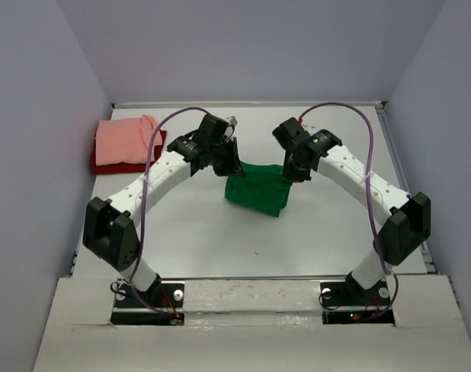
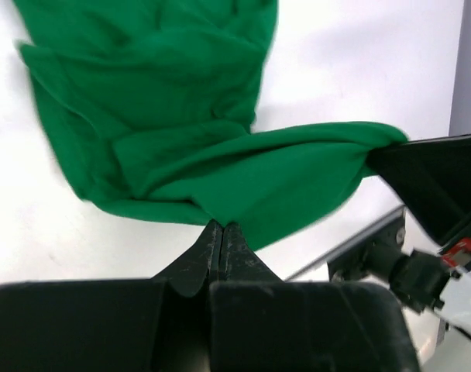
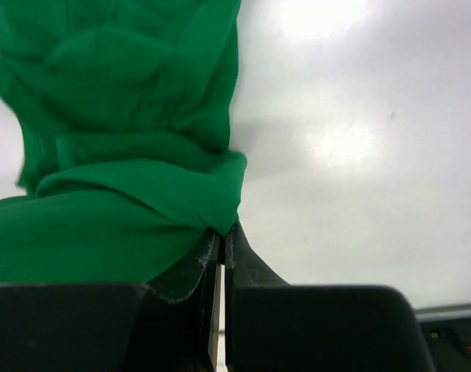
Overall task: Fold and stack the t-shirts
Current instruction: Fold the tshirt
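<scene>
Green t-shirt [image 1: 257, 192] held over middle of surface [image 1: 336, 232], top edge stretched left-right between hands, body hung toward near side. Left hand [image 1: 229, 164] pinched on one corner, right hand [image 1: 294, 172] on other. Pink t-shirt [image 1: 125, 139] stacked on dark red t-shirt [image 1: 104, 165] far left, nearer left arm.

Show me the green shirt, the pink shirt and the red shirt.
green shirt [image 1: 257, 194]: top view, middle of cloth
pink shirt [image 1: 125, 141]: top view, folded upper face
red shirt [image 1: 115, 167]: top view, near edge showing

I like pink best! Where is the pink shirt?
In the top view, the pink shirt lies folded on the red shirt, at the far left of the table.
</scene>
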`<state>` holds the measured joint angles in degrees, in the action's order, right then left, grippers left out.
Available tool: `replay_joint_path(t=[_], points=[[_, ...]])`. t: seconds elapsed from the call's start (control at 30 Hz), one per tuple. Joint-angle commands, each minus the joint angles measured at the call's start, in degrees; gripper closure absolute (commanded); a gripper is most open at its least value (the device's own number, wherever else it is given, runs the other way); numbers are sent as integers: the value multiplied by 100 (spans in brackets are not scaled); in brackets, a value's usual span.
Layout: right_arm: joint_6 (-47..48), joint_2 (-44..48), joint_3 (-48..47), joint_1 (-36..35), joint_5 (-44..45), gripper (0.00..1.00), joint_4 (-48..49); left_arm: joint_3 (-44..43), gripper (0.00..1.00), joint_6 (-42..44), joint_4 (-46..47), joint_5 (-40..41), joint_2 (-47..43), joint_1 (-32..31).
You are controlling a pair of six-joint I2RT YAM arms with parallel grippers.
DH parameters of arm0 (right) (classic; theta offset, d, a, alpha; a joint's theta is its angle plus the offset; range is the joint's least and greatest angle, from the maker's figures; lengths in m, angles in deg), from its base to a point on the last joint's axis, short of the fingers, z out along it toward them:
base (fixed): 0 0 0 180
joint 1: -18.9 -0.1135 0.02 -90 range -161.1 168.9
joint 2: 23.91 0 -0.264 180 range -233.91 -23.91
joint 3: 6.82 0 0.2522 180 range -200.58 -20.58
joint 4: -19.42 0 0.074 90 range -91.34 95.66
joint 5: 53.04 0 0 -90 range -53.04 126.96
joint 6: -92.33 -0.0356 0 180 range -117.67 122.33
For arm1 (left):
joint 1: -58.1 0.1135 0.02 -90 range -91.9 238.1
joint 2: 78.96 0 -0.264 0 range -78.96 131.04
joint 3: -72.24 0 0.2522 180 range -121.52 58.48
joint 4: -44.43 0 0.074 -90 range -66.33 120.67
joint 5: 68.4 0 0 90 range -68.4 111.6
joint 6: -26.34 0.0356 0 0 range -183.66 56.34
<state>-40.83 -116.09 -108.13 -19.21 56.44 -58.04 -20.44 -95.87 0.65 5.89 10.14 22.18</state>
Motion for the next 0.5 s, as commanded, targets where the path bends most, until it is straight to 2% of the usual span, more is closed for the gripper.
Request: replay_joint_path(t=[0.0,0.1,0.23,0.33,0.47], points=[[1080,-352,-561,760,38,100,490,-834,100,601,-293,7,546,576],[1546,-807,-640,1181,-322,100,877,-1284,100,750,-259,33,985,779],[2134,-1440,-825,1367,-978,100,1490,-1959,100,918,-303,-108,1759,1034],[2434,-2195,-1316,1420,-1349,100,1466,-2346,100,944,-285,-29,2330,1061],[2488,-2663,-1774,1473,-1387,100,1571,-2541,100,892,4,-169,2849,1122]])
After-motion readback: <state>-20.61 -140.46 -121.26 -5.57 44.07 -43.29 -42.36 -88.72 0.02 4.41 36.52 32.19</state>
